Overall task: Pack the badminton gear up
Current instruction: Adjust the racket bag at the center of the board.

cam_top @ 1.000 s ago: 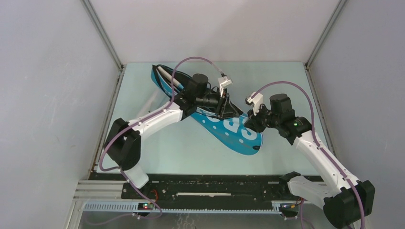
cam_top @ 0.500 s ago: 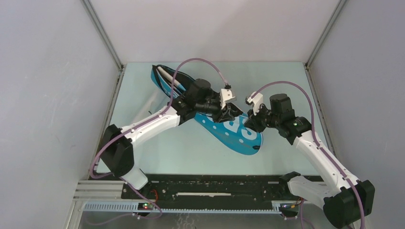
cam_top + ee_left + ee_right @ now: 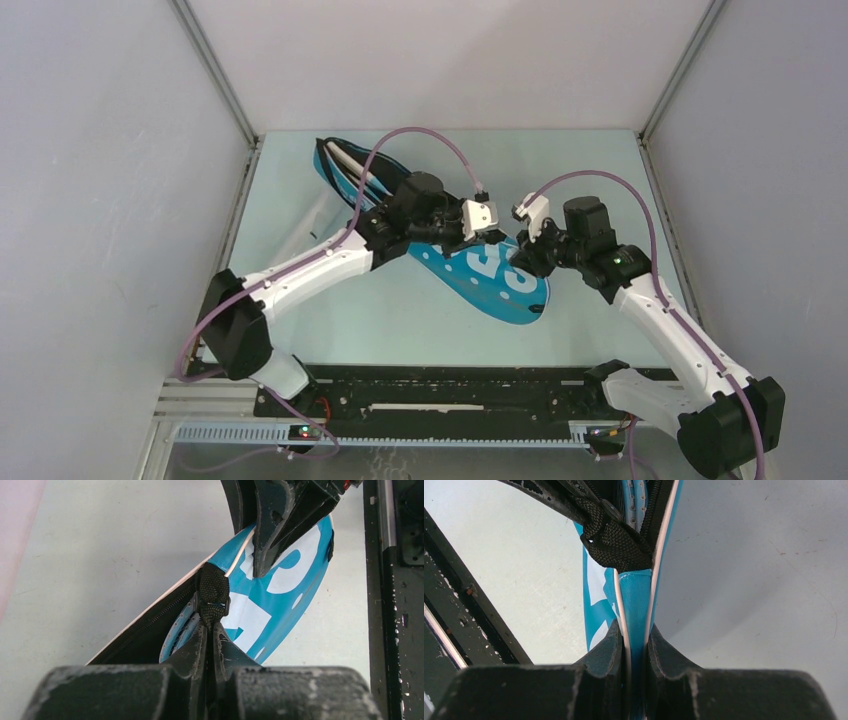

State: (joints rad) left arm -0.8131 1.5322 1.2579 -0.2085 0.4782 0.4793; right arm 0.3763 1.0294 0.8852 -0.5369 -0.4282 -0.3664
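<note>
The left gripper [image 3: 211, 630] pinched the black woven tab [image 3: 213, 595] at its fingertips, while the right gripper [image 3: 636, 637] clamped the piped edge of the blue racket bag [image 3: 634, 597] between its fingers.

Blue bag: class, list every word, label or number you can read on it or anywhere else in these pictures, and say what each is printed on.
"S" and "P", perhaps: big white letters on the blue bag, partly hidden, so no whole word can be read.
No other words, numbers or signs are readable in any view.
</note>
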